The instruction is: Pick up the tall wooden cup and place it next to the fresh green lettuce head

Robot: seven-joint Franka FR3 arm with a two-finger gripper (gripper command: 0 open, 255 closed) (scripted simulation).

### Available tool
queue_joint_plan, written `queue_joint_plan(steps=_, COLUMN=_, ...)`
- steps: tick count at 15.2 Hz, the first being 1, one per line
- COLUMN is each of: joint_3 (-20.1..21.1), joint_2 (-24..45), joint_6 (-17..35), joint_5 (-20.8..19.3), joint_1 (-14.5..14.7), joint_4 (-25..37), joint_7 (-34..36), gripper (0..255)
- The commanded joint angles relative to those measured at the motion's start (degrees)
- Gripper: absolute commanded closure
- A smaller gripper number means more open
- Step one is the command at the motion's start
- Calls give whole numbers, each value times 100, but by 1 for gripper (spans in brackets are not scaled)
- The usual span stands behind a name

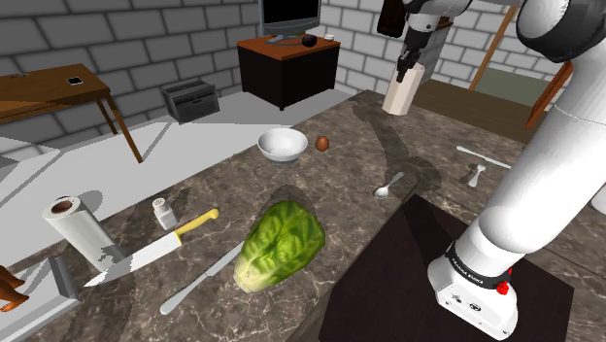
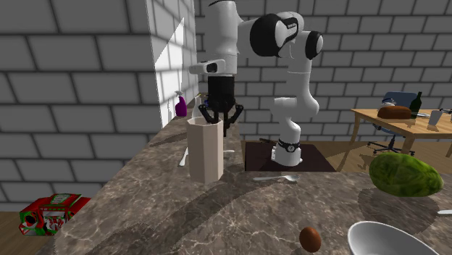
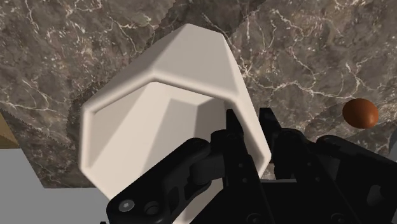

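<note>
At the far corner of the marble counter (image 1: 223,185), the tall cup (image 1: 403,92) stood upright. It was pale and faceted rather than visibly wooden. It appeared to rest on the stone, though whether its base had left the surface could not be told. The gripper (image 3: 251,133) came at it from above and straddled one side of the rim. In the wrist view one finger sat inside the cup and the other outside, drawn in until they seemed to pinch the wall between them.

Near the cup lay a brown egg (image 1: 322,143), with a white bowl (image 1: 282,144) just beside that. A spoon (image 1: 388,187) lay between the cup and the stand. The lettuce head (image 1: 280,245) lay well apart, toward the near end of the counter in the shoulder view, with a yellow-handled knife (image 1: 155,251) near it.

The step in hand looked like the lift. A pinch on one wall is off-centre, so the cup would likely want to tilt. A slow, straight rise with the hand kept vertical would suit best. The cup should clear the egg, bowl and spoon before travelling. It could then come down upright on bare stone just beside the lettuce head, on the side away from the knife.
</note>
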Motion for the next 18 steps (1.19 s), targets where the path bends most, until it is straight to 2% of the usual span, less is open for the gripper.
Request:
queue_joint_plan(steps=1, joint_3=-2, joint_2=-1, joint_6=-150, joint_5=-4, joint_1=-2, joint_4=154, joint_7=12, gripper=255)
queue_joint_plan(steps=18, joint_3=-51, joint_2=227, joint_6=-1535, joint_5=104, joint_1=-102, joint_4=1731, joint_7=10, gripper=255)
